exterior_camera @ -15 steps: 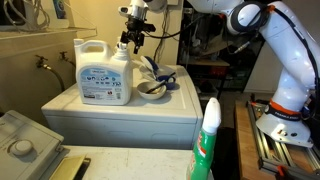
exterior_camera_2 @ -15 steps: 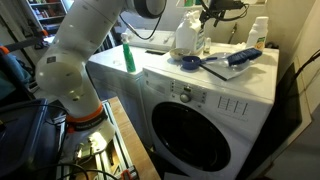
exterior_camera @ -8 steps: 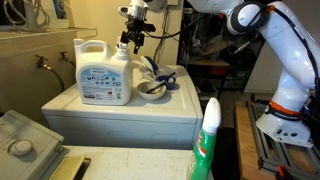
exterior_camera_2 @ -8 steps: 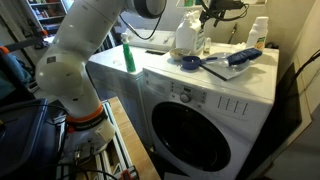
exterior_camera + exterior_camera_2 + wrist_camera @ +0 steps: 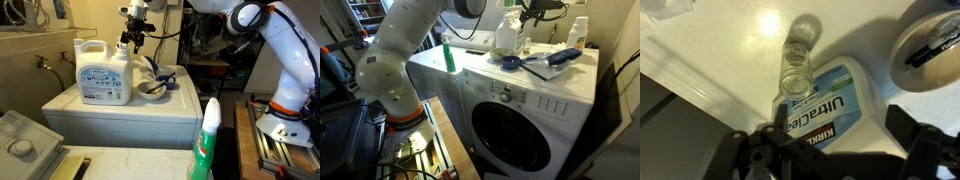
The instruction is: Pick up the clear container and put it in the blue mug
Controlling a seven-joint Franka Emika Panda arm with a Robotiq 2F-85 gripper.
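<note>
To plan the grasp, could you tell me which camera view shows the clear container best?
The wrist view: the clear container sits unobstructed mid-frame, beside the detergent jug. In the first exterior view I cannot pick it out near the jug.

- The clear container (image 5: 798, 62) is showing as see-through, smooth plastic that is catching small glints.
- The detergent jug (image 5: 835, 105) is looking like smooth white plastic, and its blue label is shining glossy.
- The washer top (image 5: 720, 45) is gleaming glossy white and is mirroring a lamp.
- The bowl (image 5: 151, 89) is giving off a dull, off-white ceramic sheen.
- The blue mug (image 5: 509, 62) is appearing dark and smooth; its material is not showing clearly.
- The robot arm (image 5: 405, 50) is wearing smooth white shells.
</note>
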